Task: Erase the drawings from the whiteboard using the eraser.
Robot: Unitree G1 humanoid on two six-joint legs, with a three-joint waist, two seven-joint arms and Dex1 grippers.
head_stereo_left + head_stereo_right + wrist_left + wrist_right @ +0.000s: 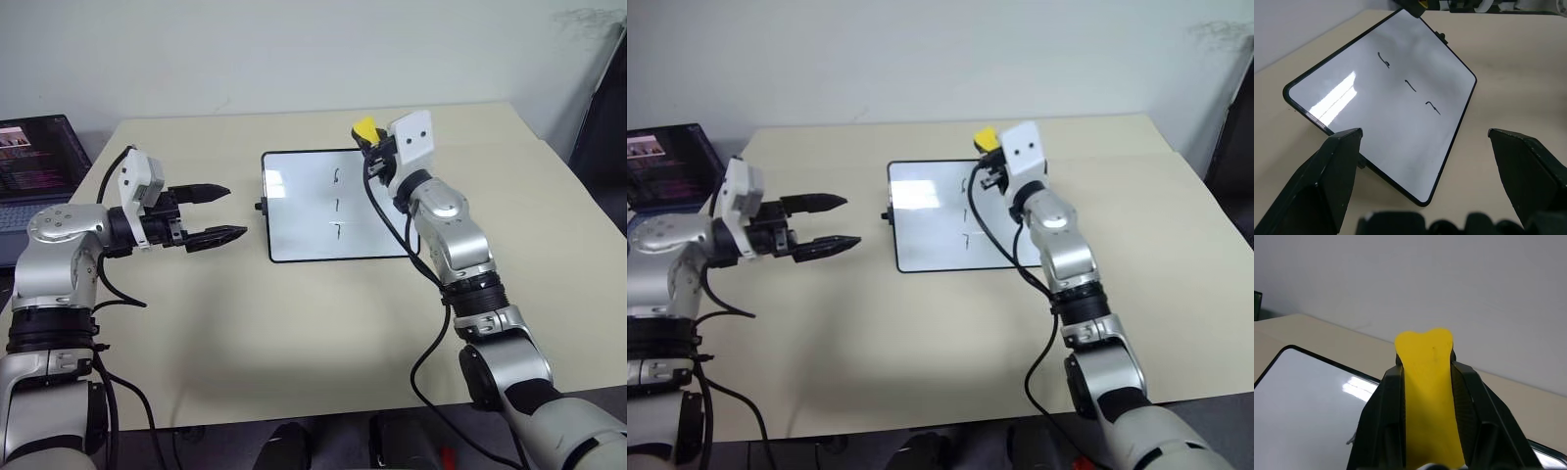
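I have the eraser [1426, 396] clamped in the right gripper [377, 147], its fingers closed tight against the block's two sides, and I am holding it above the far edge of the whiteboard [294, 211]. Wiping has not begun, as I judge it: the pick-up is done and the eraser is poised but not yet on the surface. All three drawings [1409, 84] are intact, short dark hooked strokes in a column near the middle of the board, toward its right half.

The left gripper [217, 211] hangs just beside the board's left short edge with its fingers spread wide and nothing between them. I could use it to steady the frame if the board slides.

The next move, I think, calls for tipping the wrist down so the eraser's wiping face meets the board flat, then landing it at the top stroke and dragging toward me through the column.

The whiteboard lies flat on the pale tabletop [294, 323], glossy white with a thin black frame, rounded corners and a small knob on its left side. The eraser is a plain yellow block, slightly waisted where the fingers pinch it.
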